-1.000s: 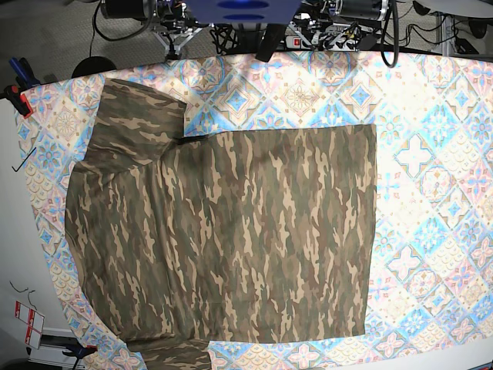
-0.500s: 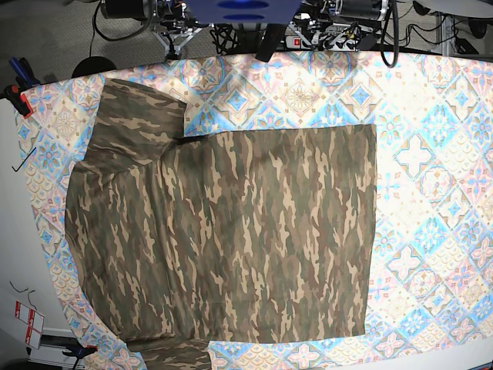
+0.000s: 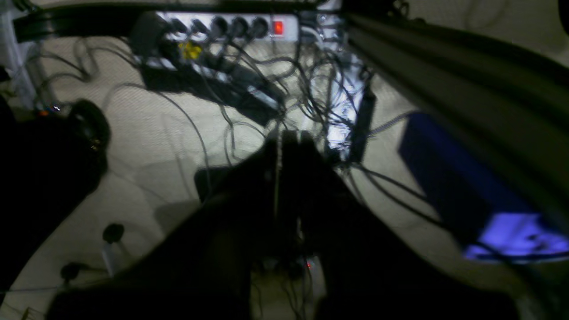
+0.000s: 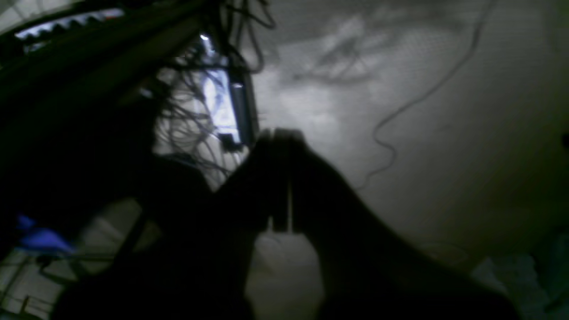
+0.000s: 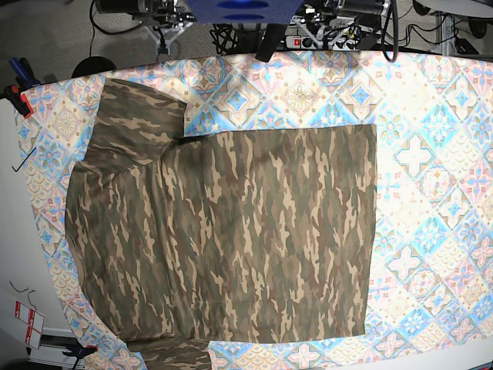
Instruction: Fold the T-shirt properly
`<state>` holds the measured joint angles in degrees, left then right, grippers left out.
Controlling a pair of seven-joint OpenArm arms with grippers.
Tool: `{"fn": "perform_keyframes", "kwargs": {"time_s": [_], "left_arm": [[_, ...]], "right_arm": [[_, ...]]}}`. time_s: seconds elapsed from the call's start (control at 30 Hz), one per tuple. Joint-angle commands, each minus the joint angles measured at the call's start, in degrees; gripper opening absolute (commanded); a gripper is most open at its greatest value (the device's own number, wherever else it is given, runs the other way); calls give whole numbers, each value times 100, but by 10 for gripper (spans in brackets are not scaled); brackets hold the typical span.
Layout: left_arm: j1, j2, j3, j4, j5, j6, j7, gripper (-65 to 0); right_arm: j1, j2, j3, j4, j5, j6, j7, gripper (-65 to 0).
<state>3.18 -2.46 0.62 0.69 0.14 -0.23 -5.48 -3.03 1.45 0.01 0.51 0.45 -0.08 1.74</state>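
Note:
The camouflage T-shirt (image 5: 231, 231) lies spread flat on the pastel patterned tablecloth (image 5: 431, 169) in the base view. One sleeve (image 5: 135, 123) points to the far left; the other hangs over the near edge. No gripper touches the shirt. My left gripper (image 3: 284, 140) shows as a dark silhouette with its fingers pressed together, empty, over the floor and cables behind the table. My right gripper (image 4: 280, 135) is likewise shut and empty, over bare floor. Both grippers show at the top edge of the base view.
A power strip (image 3: 226, 26) and tangled cables (image 3: 311, 89) lie on the floor behind the table. Black clamps (image 5: 19, 96) hold the cloth at the far left corner. The tablecloth is bare to the right of the shirt.
The shirt has not moved. The equipment at the top edge of the base view has shifted slightly upward.

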Motion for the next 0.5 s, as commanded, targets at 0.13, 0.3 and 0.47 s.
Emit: {"fn": "perform_keyframes", "kwargs": {"time_s": [0.13,0.3,0.47], "left_arm": [[381,-163,12,-20,25,1,-776,-650],[697,-268,4,-20,25,1,-1734,-650],[1181,-268,4,-47,25,1,-3351,-650]], "right_arm": [[-414,-18,285,-51,12,21,771,-650],[-721,-18,469,-51,12,21,1475,-650],[-1161,-53,460,-51,4,21,2556,-650]]}}
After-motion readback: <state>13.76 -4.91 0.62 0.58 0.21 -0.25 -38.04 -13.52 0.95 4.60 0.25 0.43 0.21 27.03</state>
